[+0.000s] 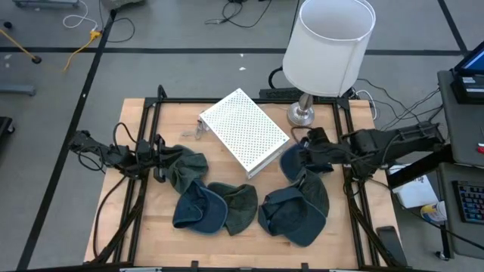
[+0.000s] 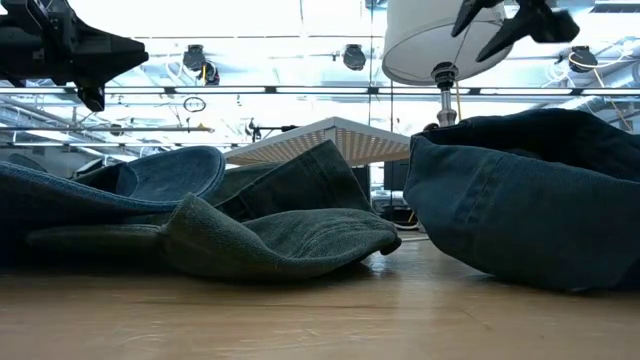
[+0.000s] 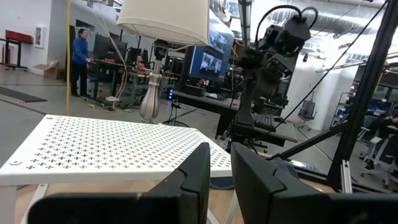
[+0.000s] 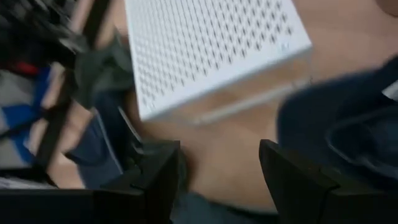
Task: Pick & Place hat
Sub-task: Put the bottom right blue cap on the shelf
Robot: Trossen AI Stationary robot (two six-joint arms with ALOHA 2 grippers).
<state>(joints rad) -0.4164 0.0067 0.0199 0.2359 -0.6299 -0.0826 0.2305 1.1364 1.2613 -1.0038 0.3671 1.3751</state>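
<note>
On the wooden surface lie several soft, crumpled hats, blue denim and dark green, below the white perforated stand. The right gripper, fingers part open and empty, hovers over the blue hat. The left gripper, fingers narrow, holds nothing.

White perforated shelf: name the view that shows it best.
The high view: the white perforated shelf shows whole, with caps around it. The low view shows its underside behind caps; the left wrist view its top; the right wrist view a blurred part.
</note>
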